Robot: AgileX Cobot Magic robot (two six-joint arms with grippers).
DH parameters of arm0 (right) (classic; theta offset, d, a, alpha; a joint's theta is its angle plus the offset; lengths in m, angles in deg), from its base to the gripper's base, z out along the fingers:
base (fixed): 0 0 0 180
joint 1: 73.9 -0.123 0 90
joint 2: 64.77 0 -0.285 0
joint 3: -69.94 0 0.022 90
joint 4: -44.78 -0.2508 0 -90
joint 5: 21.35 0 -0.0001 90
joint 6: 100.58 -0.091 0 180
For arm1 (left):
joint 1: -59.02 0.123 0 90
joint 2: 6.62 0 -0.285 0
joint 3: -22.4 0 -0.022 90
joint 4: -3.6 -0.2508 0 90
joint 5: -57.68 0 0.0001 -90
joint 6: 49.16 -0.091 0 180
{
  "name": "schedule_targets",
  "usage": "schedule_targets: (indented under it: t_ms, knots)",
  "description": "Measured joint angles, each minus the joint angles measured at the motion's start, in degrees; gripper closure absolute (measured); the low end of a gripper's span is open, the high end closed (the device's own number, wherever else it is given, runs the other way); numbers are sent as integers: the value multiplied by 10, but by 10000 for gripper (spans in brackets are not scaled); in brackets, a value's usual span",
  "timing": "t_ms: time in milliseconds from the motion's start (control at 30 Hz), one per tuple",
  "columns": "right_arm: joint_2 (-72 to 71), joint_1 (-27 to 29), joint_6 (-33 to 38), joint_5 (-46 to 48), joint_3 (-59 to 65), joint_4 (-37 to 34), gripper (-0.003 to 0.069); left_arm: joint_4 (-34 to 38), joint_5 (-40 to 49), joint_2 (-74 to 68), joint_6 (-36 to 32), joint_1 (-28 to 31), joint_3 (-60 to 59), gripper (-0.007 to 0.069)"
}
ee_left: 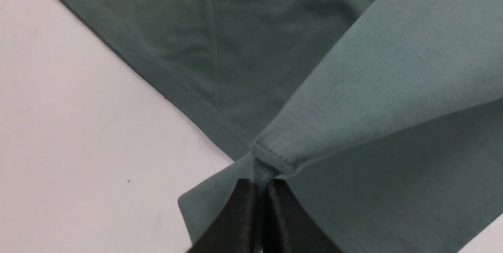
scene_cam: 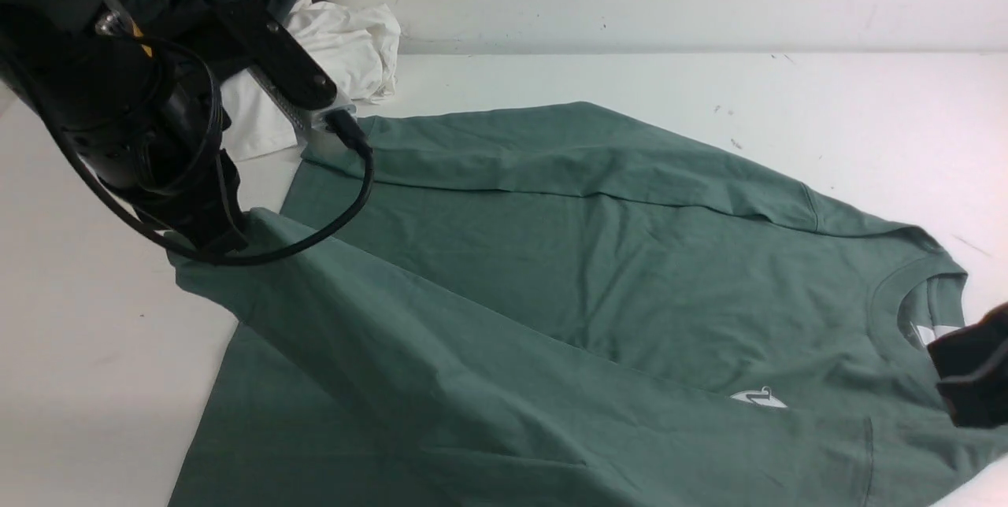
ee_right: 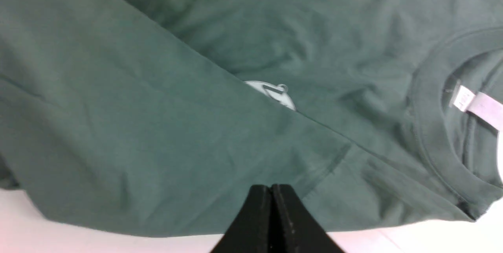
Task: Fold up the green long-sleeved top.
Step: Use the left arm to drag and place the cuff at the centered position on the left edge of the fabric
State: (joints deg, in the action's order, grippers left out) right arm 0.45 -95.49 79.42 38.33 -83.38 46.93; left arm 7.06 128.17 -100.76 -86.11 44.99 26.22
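— Where is the long-sleeved top (scene_cam: pixel 551 255)?
— Spread on the counter (scene_cam: pixel 94 334), neck to my right, hem to my left.
— Its sleeves?
— The far one lies along the top's far edge. The near one crosses the top's front slantwise, over part of the chest logo (scene_cam: pixel 757 397). Its cuff (ee_left: pixel 271 158) sits in my left pincer (ee_left: pixel 261 184), at the top's hem edge.
— Your right pincer (ee_right: pixel 271 188)?
— Over the top's near edge, by the shoulder.
— Else?
— A heap of clothes (scene_cam: pixel 339 50) beyond the top's far hem corner.

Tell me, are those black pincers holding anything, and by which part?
The left end effector pinches the green long-sleeved top by its sleeve cuff. The right end effector is shut over the cloth; no hold shows.
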Motion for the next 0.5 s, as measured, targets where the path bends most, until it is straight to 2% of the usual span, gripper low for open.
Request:
schedule_targets:
  t_ms: [100,233,267,300,367,500]
  knots:
    - [43,0,-22,-15,0,21,634,-1,0,-10,0,0,8,622]
    - [128,1,-55,-44,0,42,545,-8,1,-31,0,0,10,622]
    - [168,5,-70,-57,0,52,489,-11,1,-41,0,0,10,622]
    - [173,6,-72,-58,0,52,489,-11,1,-43,0,0,10,622]
    - [222,26,-92,-73,0,62,410,-11,1,-52,0,0,10,622]
    - [289,72,-100,-97,0,65,337,-12,1,-65,0,0,10,622]
